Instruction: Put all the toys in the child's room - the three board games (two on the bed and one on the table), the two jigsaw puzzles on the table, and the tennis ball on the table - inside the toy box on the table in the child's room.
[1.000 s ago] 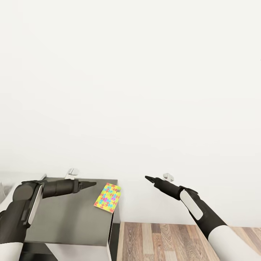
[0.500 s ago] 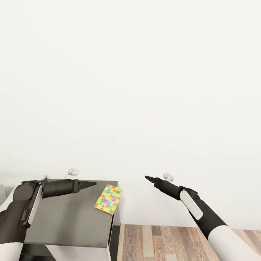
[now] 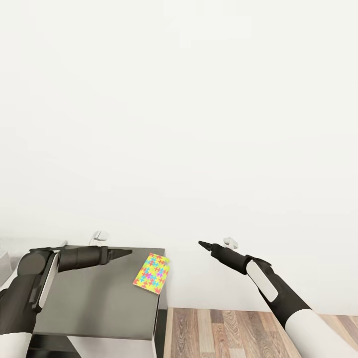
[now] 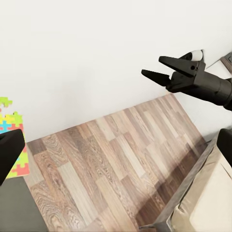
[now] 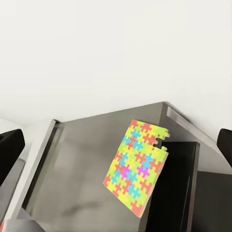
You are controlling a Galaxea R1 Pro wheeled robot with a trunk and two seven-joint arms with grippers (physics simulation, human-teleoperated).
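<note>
A blank white wall is faced, with wood-plank floor seen low at the right and a dark grey cabinet at the lower left. This is the lower cabinet, not the pale desk top, and the toy box is not to be made out here.

On the cabinet's top, at its right-hand far corner, one jigsaw puzzle is seen, a flat board of yellow, pink, green and blue pieces. In the right wrist view the jigsaw puzzle is shown with one corner projecting past the cabinet's edge. Its long axis is judged to run from near-left to far-right across the cabinet top, slanted to the cabinet's edges.

The relation that matters is this: the puzzle lies between the two arms but closer to the left gripper, just ahead of and below its tip, while the right gripper is held well apart from it, out over the floor. The left arm is therefore judged the handier for the pick.

In the left wrist view the right gripper is seen with its fingers spread and nothing between them. Whether the left gripper's fingers are parted cannot be told; nothing is seen held in it.
</note>
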